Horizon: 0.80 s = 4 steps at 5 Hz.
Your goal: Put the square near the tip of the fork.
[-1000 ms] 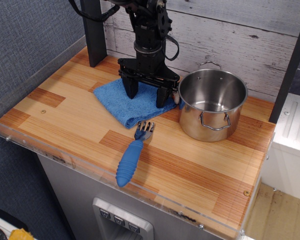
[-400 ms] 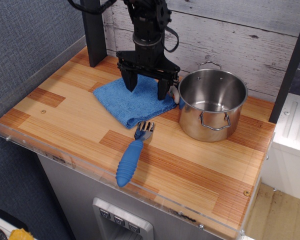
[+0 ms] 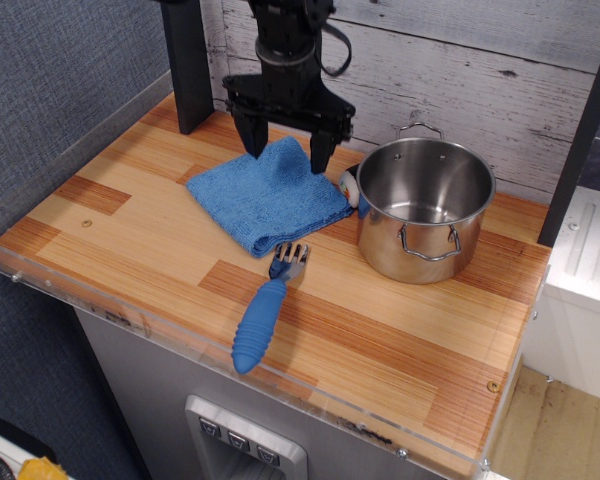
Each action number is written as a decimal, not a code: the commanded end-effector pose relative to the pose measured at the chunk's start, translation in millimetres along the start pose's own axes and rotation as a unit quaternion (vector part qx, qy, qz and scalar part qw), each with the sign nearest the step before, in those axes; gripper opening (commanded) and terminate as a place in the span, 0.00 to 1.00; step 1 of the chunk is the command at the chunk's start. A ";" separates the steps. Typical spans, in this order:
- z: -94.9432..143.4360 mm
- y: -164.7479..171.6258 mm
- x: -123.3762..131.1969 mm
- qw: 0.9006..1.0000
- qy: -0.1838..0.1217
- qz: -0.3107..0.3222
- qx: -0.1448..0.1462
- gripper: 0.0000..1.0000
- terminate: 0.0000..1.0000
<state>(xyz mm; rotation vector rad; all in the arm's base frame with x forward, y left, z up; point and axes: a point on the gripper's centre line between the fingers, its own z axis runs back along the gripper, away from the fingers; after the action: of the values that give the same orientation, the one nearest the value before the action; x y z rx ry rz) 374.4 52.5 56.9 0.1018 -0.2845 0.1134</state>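
Observation:
The square, a light-blue terry cloth (image 3: pixel 265 196), lies flat on the wooden table. Its near corner touches the silver tines of the fork (image 3: pixel 270 299), which has a chunky ribbed blue handle pointing toward the table's front edge. My gripper (image 3: pixel 285 153) is open and empty. It hangs above the cloth's far edge, its two black fingers spread wide and clear of the cloth.
A steel pot (image 3: pixel 423 207) stands to the right of the cloth, almost touching it. A small white and red object (image 3: pixel 349 186) is wedged between pot and cloth. A dark post (image 3: pixel 186 62) stands at the back left. A clear acrylic rim (image 3: pixel 180 325) lines the table's front.
My gripper has risen off the cloth and moved back toward the wall, staying open. The cloth and the fork have not moved.

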 end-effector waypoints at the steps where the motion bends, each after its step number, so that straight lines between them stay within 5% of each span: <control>1: 64.3 7.5 13.8 0.996 -0.082 0.021 0.010 1.00 0.00; 3: 98.5 14.0 17.0 0.991 -0.130 0.042 0.008 1.00 0.00; 4: 100.0 18.3 13.7 0.991 -0.122 0.048 0.012 1.00 0.00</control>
<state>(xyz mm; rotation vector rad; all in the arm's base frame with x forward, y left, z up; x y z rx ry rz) 367.5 65.6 139.6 0.1197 -0.4851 0.1963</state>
